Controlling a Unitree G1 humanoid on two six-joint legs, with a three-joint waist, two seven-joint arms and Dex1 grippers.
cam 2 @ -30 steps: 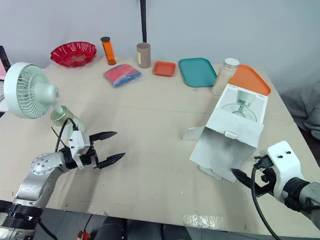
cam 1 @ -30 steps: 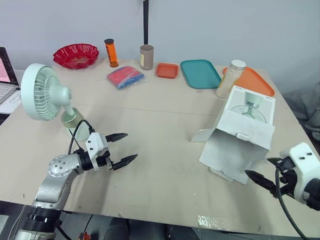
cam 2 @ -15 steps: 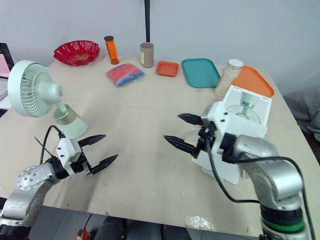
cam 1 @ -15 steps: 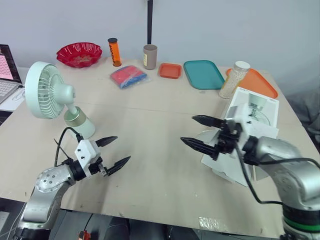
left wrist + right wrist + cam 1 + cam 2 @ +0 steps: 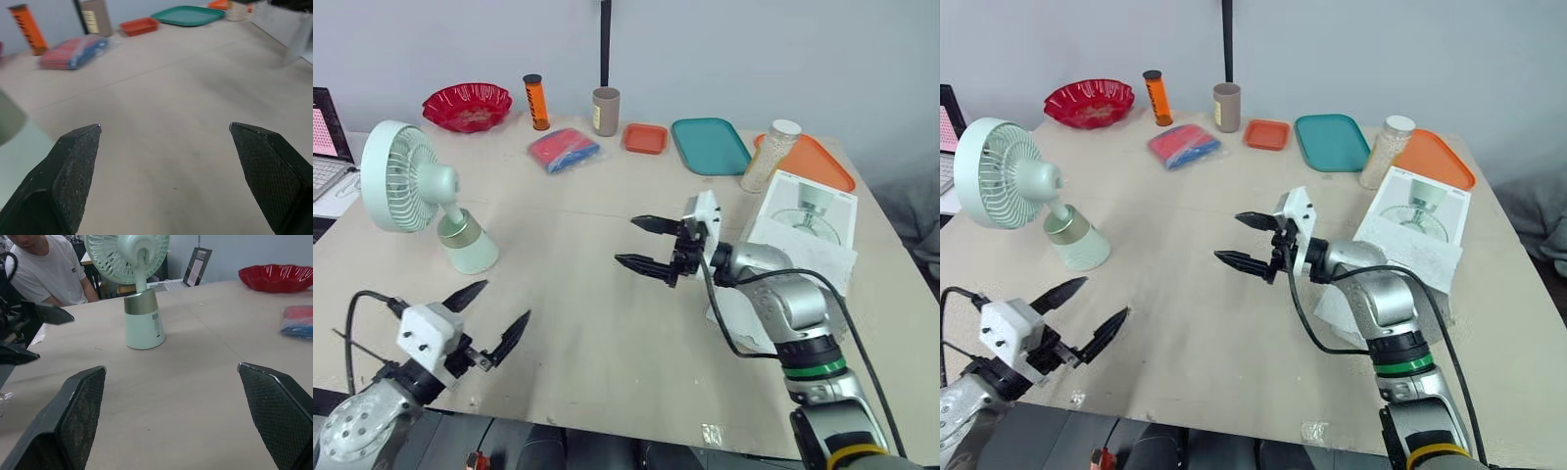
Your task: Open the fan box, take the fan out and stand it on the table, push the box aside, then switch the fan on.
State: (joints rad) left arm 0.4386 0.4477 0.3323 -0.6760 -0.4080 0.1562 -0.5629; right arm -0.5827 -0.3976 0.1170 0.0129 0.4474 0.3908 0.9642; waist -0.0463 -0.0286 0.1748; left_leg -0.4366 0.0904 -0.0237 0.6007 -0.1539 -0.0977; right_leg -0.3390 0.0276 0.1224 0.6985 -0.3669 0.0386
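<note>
The right arm (image 5: pixel 781 302) wears a rounded silver-grey shell, banded by a green ring (image 5: pixel 813 370) and, farther along, a yellow ring (image 5: pixel 842 456). A black cable (image 5: pixel 734 350) loops beside it. The left pincer (image 5: pixel 505 300) and right pincer (image 5: pixel 626 240) each carry two black fingers tapering to points, their inner pads (image 5: pixel 73 166) finely cross-hatched, mounted on a white block (image 5: pixel 423 328). The left arm (image 5: pixel 352 441) shows a silver, dotted disc joint and a thin cable (image 5: pixel 370 293) of its own.
</note>
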